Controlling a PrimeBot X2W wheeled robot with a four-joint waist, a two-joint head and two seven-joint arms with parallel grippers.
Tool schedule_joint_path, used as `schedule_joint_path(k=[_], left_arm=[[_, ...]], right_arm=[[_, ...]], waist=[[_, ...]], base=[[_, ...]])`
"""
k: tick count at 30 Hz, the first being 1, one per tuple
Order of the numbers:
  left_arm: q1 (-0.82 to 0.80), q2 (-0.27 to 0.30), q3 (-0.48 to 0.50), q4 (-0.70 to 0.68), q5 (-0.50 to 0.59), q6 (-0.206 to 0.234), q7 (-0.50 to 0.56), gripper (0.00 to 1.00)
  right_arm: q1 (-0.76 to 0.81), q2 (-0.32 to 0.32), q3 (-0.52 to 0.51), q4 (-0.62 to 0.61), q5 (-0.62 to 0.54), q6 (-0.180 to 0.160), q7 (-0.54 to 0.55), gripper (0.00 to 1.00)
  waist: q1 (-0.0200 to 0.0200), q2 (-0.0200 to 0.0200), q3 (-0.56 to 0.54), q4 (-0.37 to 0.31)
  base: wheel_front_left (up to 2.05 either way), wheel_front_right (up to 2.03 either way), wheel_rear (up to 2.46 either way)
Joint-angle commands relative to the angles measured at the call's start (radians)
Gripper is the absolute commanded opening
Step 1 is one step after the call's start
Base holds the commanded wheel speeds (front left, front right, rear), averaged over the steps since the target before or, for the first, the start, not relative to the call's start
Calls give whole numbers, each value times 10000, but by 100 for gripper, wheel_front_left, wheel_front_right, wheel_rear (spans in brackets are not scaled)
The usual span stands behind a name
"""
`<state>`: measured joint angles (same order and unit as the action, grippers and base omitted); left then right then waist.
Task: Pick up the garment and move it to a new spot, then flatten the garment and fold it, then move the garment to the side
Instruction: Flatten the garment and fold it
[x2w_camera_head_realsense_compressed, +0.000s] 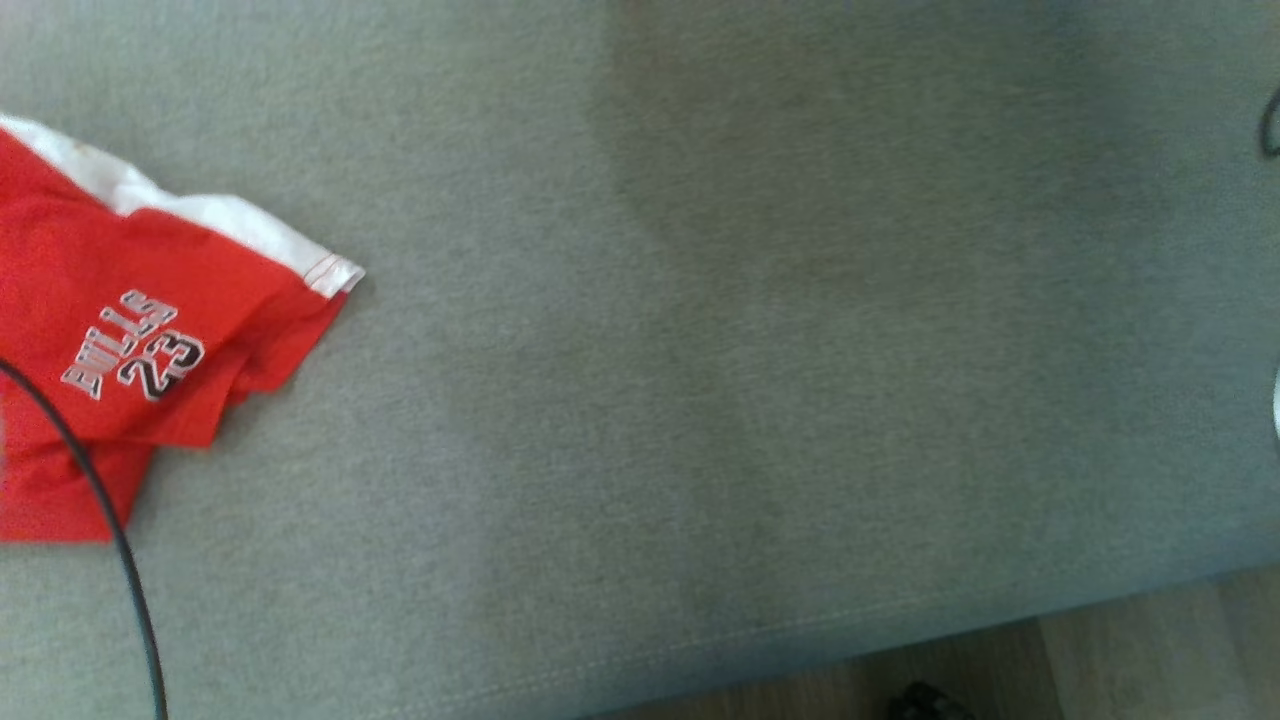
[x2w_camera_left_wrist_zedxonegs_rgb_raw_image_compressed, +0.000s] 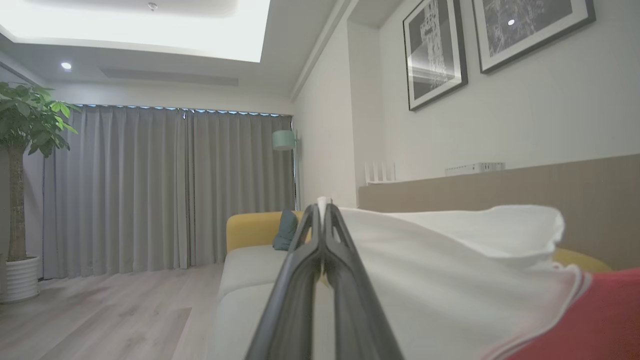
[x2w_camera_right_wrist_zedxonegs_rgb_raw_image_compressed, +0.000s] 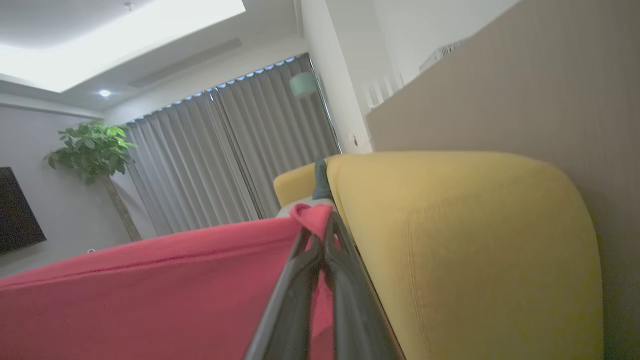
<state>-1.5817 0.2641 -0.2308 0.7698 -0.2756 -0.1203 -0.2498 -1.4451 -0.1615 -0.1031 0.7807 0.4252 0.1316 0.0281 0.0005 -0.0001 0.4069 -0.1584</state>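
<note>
Item under inspection: a red jersey-knit garment with a white band and stitched hem (x2w_camera_head_realsense_compressed: 150, 330). It is crumpled in loose folds and carries white lettering "BULLS 23". It sits at the far left of a grey woven fabric seat (x2w_camera_head_realsense_compressed: 700, 350) and is cut off by the left edge of the head view. A thin black cable (x2w_camera_head_realsense_compressed: 110, 520) crosses its lower part. Pale wooden flooring (x2w_camera_head_realsense_compressed: 1150, 640) shows past the seat's front seam.

The head view supplies the lettering and the garment's place on the seat. The wrist views supply the grips.

Left gripper (x2w_camera_left_wrist_zedxonegs_rgb_raw_image_compressed: 322, 210): jaws pressed together, with a sliver of the white band pinched between the tips. White cloth billows just to one side, with red cloth at the lower corner.

Right gripper (x2w_camera_right_wrist_zedxonegs_rgb_raw_image_compressed: 322, 225): jaws likewise closed, clamped on a peak of red fabric, with a taut red sheet running away from it. A rounded mustard-yellow upholstered backrest (x2w_camera_right_wrist_zedxonegs_rgb_raw_image_compressed: 475, 250) stands just beside it.

Beyond these are grey pleated floor-length curtains (x2w_camera_left_wrist_zedxonegs_rgb_raw_image_compressed: 150, 190), a green leafy potted tree (x2w_camera_left_wrist_zedxonegs_rgb_raw_image_compressed: 25, 120) and black-framed wall prints (x2w_camera_left_wrist_zedxonegs_rgb_raw_image_compressed: 435, 50).
</note>
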Motion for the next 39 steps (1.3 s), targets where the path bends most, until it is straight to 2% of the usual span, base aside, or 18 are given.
schedule_joint_path(k=[1,6,10,17,23,34,39], left_arm=[[-145,293,-30,-135,-2,-11,-90,0],[764,-78,-229,-392,-193,-75,-114,0],[2815,-223,-1051,-804,-367,-98,-117,0],[5786,357,-2325,-1256,-792,-101,-119,0],[7872,1084,-3428,-1687,-1078,-102,-119,0],[9591,1912,-5364,-2106,-1762,-103,-120,0],[10030,2296,-5987,-2356,-2223,-103,-120,0]], right_arm=[[-116,216,258,78,97,-9,-214,0],[609,203,941,769,551,-9,-481,0],[1932,103,1813,1278,1353,-9,-484,0],[3991,-458,3533,1752,2056,-9,465,0],[5435,-1332,4973,1567,2846,-9,1731,0],[6922,-2867,6730,781,3657,-9,3184,0],[7428,-3409,7227,460,4066,-9,3790,0]], waist=[[-5,1,270,208],[-5,1,361,410],[-5,1,202,614],[-5,1,-531,777],[-5,1,-1309,912],[-5,1,-2330,1181],[-5,1,-2738,1203]], base=[[0,0,0],[0,0,0],[0,0,0],[0,0,0],[0,0,0],[0,0,0],[0,0,0]])
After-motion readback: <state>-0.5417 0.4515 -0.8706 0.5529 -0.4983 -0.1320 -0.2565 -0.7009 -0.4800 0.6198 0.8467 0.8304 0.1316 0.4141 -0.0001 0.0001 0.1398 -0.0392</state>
